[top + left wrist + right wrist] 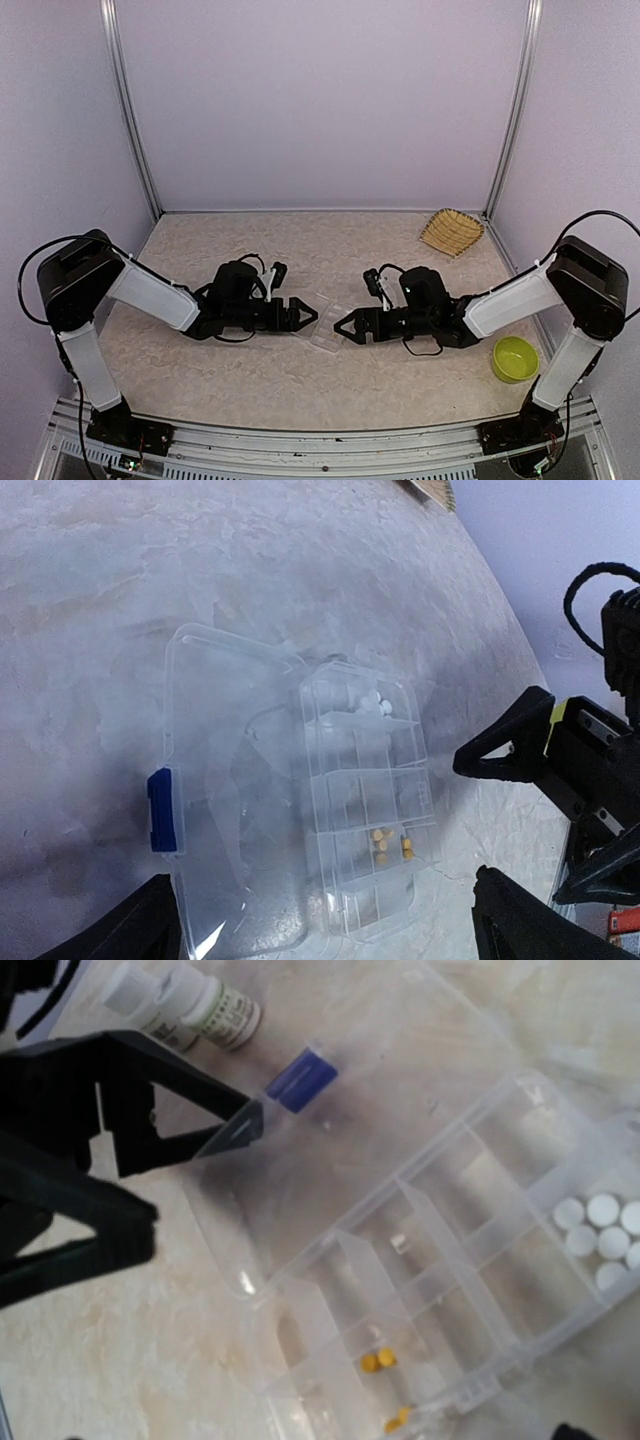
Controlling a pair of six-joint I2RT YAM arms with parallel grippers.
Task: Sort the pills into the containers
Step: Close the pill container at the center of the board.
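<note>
The box (325,336) is laid open at mid-table, its lid (230,810) folded out flat on the L side. Both pincers are seen released, jaws spread wide, nothing held: the left gripper (305,315) just beside the box's lid edge, the right gripper (345,327) just beside its tray side. White pills (600,1235) are gathered in an end compartment of the box; yellow pills (378,1360) sit toward its other end. No loose pills are made out beside the box. A small bottle (195,1005) lies beyond the lid's blue latch (300,1075). Whether the L fingertip touches the lid can't be told.

The step is judged an approach — prob. to bottle or lid. The thin lid is best taken at the latch edge, slowly, w/ the tray steadied by the other pincer — so pills aren't jolted over the dividers.
</note>
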